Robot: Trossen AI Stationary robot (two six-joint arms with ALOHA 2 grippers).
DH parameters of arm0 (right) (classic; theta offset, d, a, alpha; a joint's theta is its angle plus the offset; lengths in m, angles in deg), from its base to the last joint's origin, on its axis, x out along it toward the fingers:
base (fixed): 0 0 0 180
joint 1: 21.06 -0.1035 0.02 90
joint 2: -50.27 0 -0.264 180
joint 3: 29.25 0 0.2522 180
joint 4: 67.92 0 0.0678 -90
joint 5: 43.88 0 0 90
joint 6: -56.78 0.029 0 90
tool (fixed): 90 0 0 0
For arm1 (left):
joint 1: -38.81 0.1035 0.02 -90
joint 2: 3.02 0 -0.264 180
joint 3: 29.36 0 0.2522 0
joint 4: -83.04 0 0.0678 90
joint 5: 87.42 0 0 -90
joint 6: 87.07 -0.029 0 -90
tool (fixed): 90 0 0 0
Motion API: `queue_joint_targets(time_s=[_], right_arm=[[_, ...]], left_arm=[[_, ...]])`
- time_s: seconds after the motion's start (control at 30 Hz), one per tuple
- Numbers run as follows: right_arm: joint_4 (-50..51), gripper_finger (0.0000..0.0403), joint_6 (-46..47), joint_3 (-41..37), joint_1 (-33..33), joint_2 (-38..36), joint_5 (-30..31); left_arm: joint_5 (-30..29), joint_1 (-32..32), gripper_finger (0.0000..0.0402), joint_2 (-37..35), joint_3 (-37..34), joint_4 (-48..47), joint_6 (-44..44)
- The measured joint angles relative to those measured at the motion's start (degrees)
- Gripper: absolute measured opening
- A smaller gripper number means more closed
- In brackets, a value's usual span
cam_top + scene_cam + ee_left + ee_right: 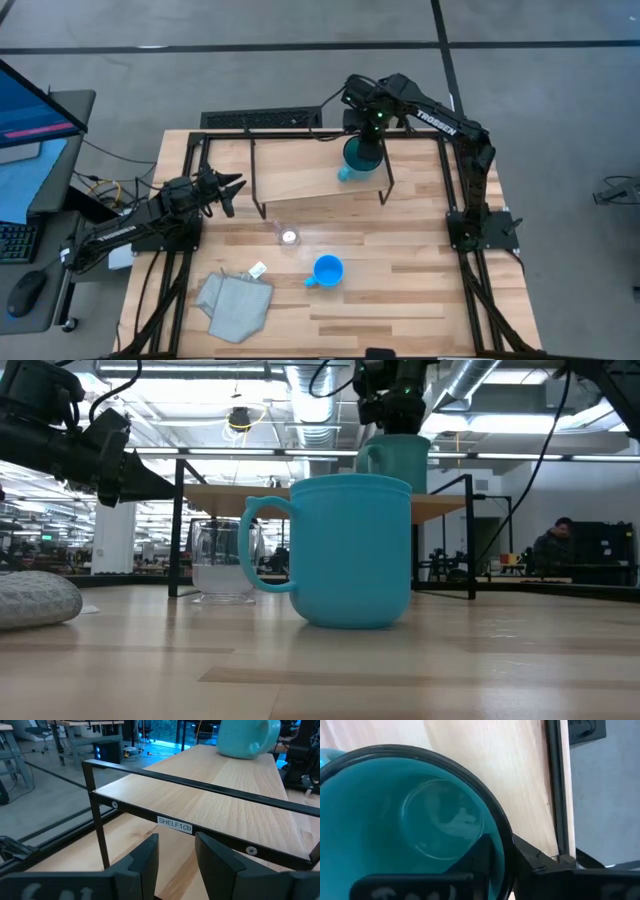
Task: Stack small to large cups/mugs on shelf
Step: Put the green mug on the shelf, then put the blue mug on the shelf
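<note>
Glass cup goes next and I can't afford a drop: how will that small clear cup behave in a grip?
The small clear glass cup stands upright, with a clear handle at its back left, but smooth walls may slip. Being glass, it is probably fragile; squeeze gently. It looks short and broad, so tipping seems unlikely.

A grey cloth [234,305] lies near the table's [400,300] front-left corner.
</note>
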Motion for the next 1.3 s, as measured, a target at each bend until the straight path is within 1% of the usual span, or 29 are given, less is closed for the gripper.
queue_joint_targets(time_s=[0.13, 0.47, 0.63, 0.77, 1.1, 1.2, 1.3], right_arm=[[0.38, 0.0097, -0.02, -0.09, 0.02, 0.72, 0.25], [0.88, 0.018, 0.04, 0.05, -0.08, 0.66, 0.73], [0.86, 0.0205, 0.0, 2.07, -0.06, 0.55, 0.87], [1.27, 0.0212, 0.02, 4.95, -0.06, 0.51, 0.87], [1.35, 0.0207, 0.02, 14.07, -0.2, 0.42, 0.87], [-0.13, 0.0207, -0.01, 13.79, -0.83, -1.4, 0.91], [0.85, 0.0206, 0.29, 14.32, -1.55, -3.58, 0.87]], left_arm=[[0.11, 0.0, 0.0119, -0.01, 0.01, 0.0, 0.01], [0.09, 0.0, 0.0119, -0.02, 0.0, 0.0, -0.13], [0.09, 0.0, 0.0119, 0.0, 0.02, 0.0, -0.18], [0.09, 0.0, 0.0119, 0.0, 0.0, 0.0, -0.18], [0.07, 0.0, 0.0119, 0.0, 0.0, 0.0, -0.13], [0.04, 0.02, 0.0119, -0.02, 0.0, 0.0, -0.07], [0.04, 0.01, 0.0119, -0.01, 0.0, 0.0, 0.06]])
